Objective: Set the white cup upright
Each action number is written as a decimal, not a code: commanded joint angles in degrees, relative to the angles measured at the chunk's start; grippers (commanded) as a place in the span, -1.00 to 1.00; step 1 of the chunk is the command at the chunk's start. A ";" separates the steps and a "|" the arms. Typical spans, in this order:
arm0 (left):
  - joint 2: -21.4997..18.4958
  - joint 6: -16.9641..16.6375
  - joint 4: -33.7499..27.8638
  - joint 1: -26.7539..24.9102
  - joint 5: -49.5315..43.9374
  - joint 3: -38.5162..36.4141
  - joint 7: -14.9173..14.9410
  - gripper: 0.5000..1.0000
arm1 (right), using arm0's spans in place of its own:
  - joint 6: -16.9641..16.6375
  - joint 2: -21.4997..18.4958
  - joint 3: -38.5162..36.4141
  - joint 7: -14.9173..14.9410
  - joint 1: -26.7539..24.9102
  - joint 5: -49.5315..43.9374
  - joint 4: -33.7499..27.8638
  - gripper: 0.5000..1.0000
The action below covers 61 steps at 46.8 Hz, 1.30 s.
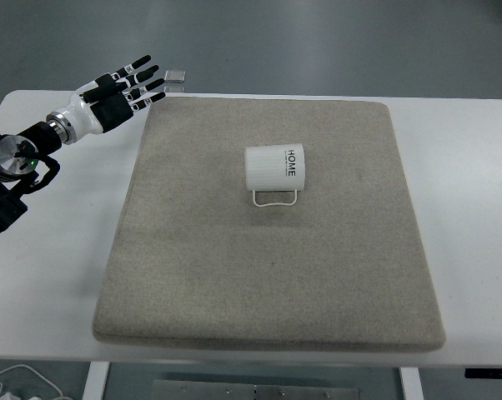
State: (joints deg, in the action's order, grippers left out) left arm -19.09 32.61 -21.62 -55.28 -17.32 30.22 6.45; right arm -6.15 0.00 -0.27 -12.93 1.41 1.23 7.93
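Note:
A white ribbed cup (274,170) lies on its side near the middle of a grey felt mat (268,283). Black lettering runs around the cup near its right end, and its thin wire handle points toward the near edge. My left hand (130,87) hovers at the mat's far left corner, well to the left of the cup, with fingers stretched out and nothing held. The right arm does not show.
The mat covers most of the white table (468,208). A small silvery object (176,77) shows past the table's far edge, just beyond my left fingertips. White cables (17,385) hang below the table's near left edge.

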 commanded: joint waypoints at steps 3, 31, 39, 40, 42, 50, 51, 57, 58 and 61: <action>0.02 0.00 -0.09 0.00 0.00 -0.07 -0.03 0.99 | 0.00 0.00 0.01 0.01 0.00 0.00 -0.02 0.72; 0.11 -0.18 -0.09 -1.06 0.09 -0.42 -0.03 0.99 | 0.00 0.00 0.01 0.01 0.00 0.00 -0.02 0.72; -0.07 0.18 -0.27 -1.49 0.71 -0.86 -0.03 0.99 | 0.00 0.00 0.01 0.01 0.00 0.00 0.07 0.72; -0.16 0.18 -0.35 -1.49 0.97 -0.86 -0.03 0.99 | 0.00 0.00 0.01 -0.07 0.00 0.00 -0.02 0.72; -0.07 0.26 -0.35 -1.67 1.76 -0.86 -0.03 0.99 | 0.00 0.00 0.01 0.01 0.00 0.00 -0.02 0.72; -1.56 0.44 -3.16 -2.81 5.27 -0.86 -0.03 0.99 | 0.00 0.00 0.01 0.01 0.00 0.00 -0.02 0.72; -2.17 0.44 -3.78 -3.07 5.63 -0.86 -0.03 0.99 | 0.00 0.00 0.01 0.01 0.00 0.00 -0.02 0.72; -4.11 0.62 -5.27 -4.48 9.05 -0.69 -0.03 0.99 | 0.00 0.00 0.01 0.01 0.00 0.00 0.07 0.72; -4.11 0.62 -5.28 -4.57 9.67 -0.69 -0.03 0.99 | 0.00 0.00 0.01 0.01 0.00 0.00 -0.02 0.72; -4.29 0.62 -5.28 -5.10 11.51 -0.43 -0.03 0.99 | 0.00 0.00 0.01 0.01 0.00 0.00 -0.02 0.72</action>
State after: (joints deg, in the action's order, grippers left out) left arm -23.22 33.23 -26.86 -59.89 -7.70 29.52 6.40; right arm -6.15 0.00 -0.28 -12.93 1.39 1.23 7.95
